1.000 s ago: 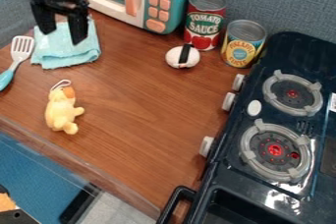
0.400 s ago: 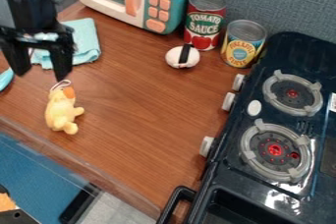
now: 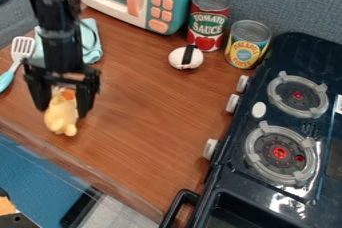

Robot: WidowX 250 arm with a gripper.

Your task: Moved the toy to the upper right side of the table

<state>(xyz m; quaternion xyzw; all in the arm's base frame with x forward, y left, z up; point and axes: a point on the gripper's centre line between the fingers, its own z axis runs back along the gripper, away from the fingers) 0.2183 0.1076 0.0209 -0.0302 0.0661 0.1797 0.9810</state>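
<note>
Wood-brown worktop [image 3: 153, 107] carries the yellow toy [image 3: 61, 119] near its front edge, at the view's left. Above it hangs the gripper [image 3: 62, 112], fingers spread to either side of the toy, presumably so closing them would pinch its body for lifting rightward.

We find yellow toy [image 3: 61, 121] partly hidden behind gripper [image 3: 63, 113]; whether they touch, we can't tell. Arm [image 3: 60, 37] covers part of blue cloth [image 3: 94, 54]. For us, edges crop arm, microwave [image 3: 160, 2], spatula [image 3: 22, 49] handle and stove [image 3: 247, 187].
</note>
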